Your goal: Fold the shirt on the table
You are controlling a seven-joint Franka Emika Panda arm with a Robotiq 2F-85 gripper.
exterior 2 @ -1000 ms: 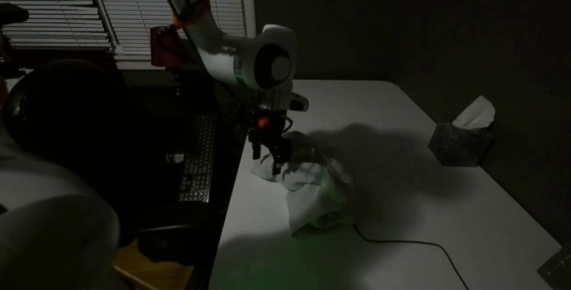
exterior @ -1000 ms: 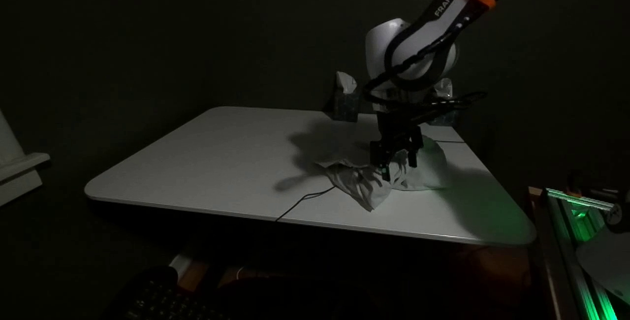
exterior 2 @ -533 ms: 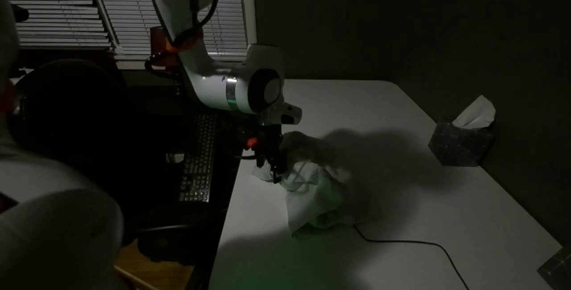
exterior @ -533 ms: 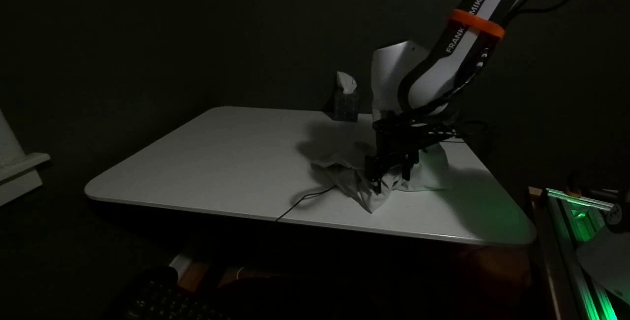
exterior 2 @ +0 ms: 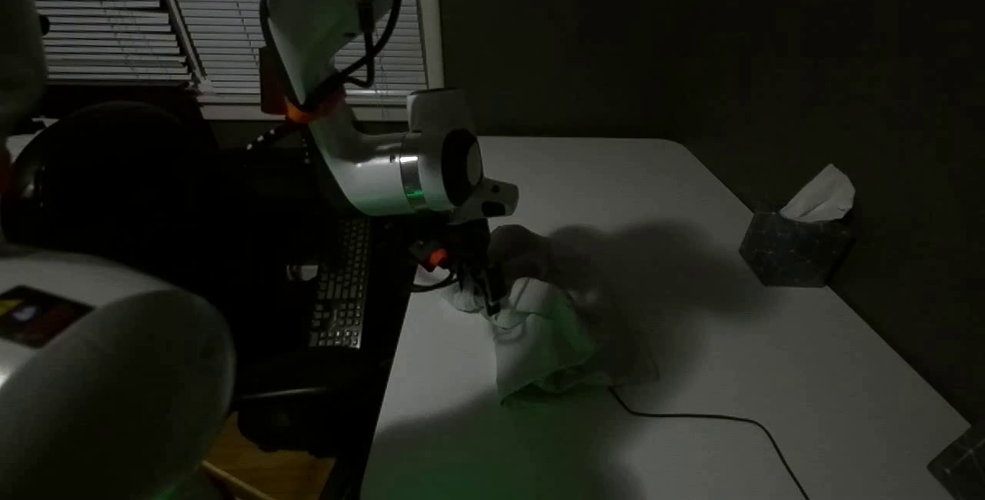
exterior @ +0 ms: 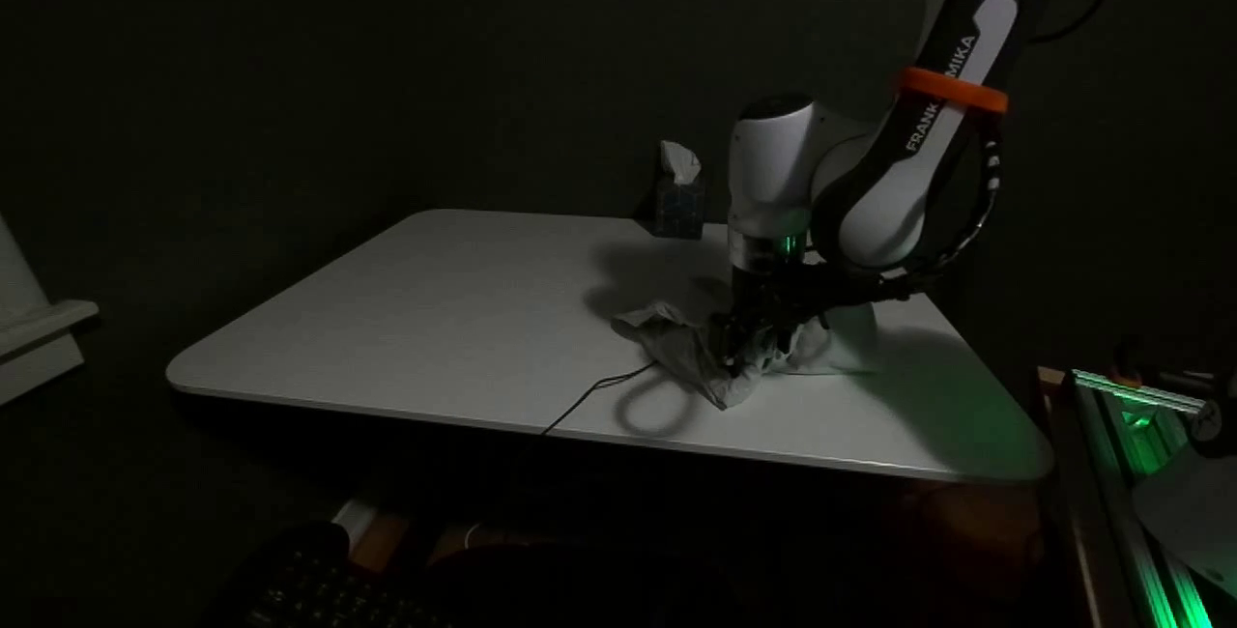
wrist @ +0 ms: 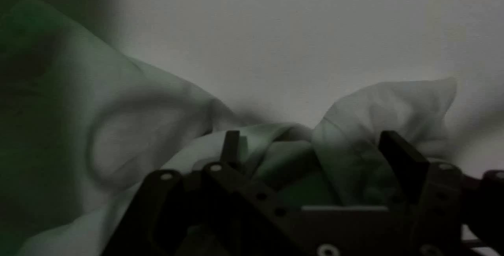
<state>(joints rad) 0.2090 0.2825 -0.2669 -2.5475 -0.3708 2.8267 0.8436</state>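
My gripper (wrist: 313, 147), jaws wide apart and gripping nothing, has just sunk lower over the crumpled pale shirt (exterior 2: 542, 342) lying on the white table (exterior: 387, 319) — so I judge I'm nearly set to pinch it, with no tidy fold made yet.

Gripper (wrist: 311, 140) at bottom of wrist view, jaws well apart: fingers (wrist: 405, 161) one just left of center, one to the right, tips up the frame. In an exterior view, arm (exterior: 894, 203) slants down-left from upper right, gripper pointing down. In an exterior view, wrist (exterior 2: 431, 173) sits left of center, gripper below it.
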